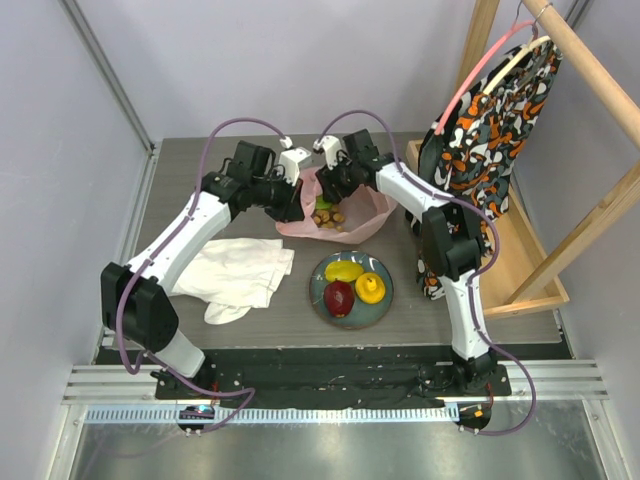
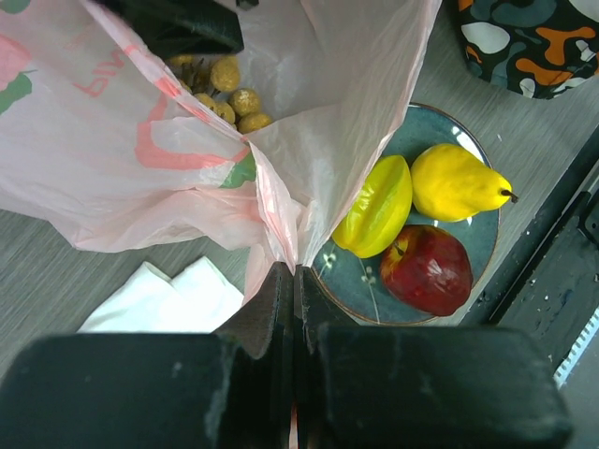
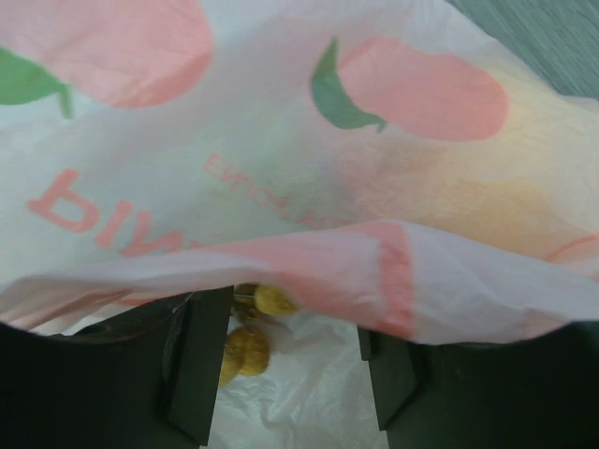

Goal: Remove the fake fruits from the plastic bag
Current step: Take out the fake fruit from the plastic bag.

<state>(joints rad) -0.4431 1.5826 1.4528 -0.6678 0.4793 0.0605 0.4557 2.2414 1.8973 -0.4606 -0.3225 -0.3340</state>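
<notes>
Bag [image 1: 372, 212] edge is sitting pinched between the clenched jaws of the left gripper [image 2: 293, 281]; right gripper [image 3: 292, 346] is hovering inside with jaws released, longans [image 3: 248, 348] lying between them, ungripped.

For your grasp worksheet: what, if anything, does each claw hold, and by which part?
Left claw pinches the pink plastic bag by its edge. Right claw holds nothing, open by the longans.

I am working remotely in a robotics lab cell: plain partition walls [image 1: 300, 60] are enclosing a grey table [image 1: 295, 305], aluminium rails [image 1: 110, 385] fronting it.
</notes>
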